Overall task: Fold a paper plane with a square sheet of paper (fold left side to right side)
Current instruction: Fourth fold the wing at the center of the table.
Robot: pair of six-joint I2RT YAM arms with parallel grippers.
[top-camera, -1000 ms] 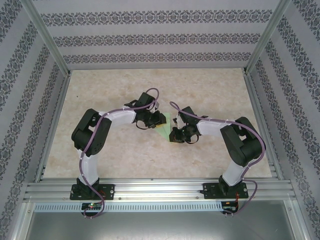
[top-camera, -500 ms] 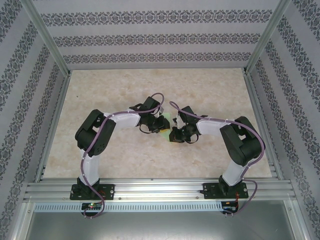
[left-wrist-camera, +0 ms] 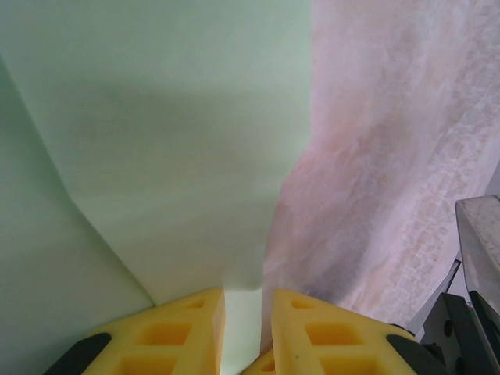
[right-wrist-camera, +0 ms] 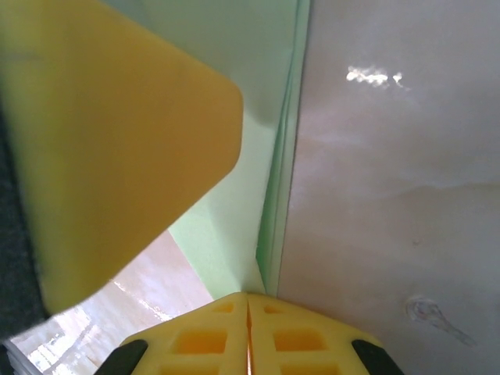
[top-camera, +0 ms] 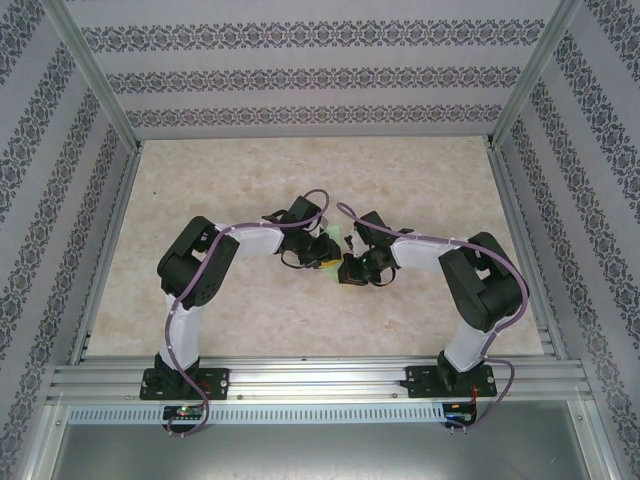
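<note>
Fold under part-open fingers on one side, met by closed tips on the other

From above, the black-and-white left arm [top-camera: 190,270] and right arm [top-camera: 485,285] bend inward and nearly meet at the middle of the cream marbled table top [top-camera: 420,180]. The left gripper [top-camera: 322,250] and right gripper [top-camera: 350,268] sit just beside each other. That view gives the layout but little of the thin pale mint-green sheet of paper [top-camera: 346,239], a small green patch between the wrists. The left wrist camera shows far more of it: a broad green flap lifted off the table, with a slanting crease down its left side. The right wrist camera shows stacked green edges running straight toward its own fingers.

In the left wrist view the flap's lower edge runs into the narrow slot between the yellow pads [left-wrist-camera: 172,336], which are part open. In the right wrist view the yellow fingertips [right-wrist-camera: 203,340] are pressed together with only a hairline between them. The layered edge ends right at their tips; whether any paper is caught there I cannot tell. A blurred yellow finger [right-wrist-camera: 117,141] of the left gripper hangs over the paper.

The table is glossy, with glare spots. Grey floral-striped wallpaper [top-camera: 300,80] lines three sides, with aluminium posts [top-camera: 95,75] and a rail [top-camera: 320,380] at the near edge
</note>
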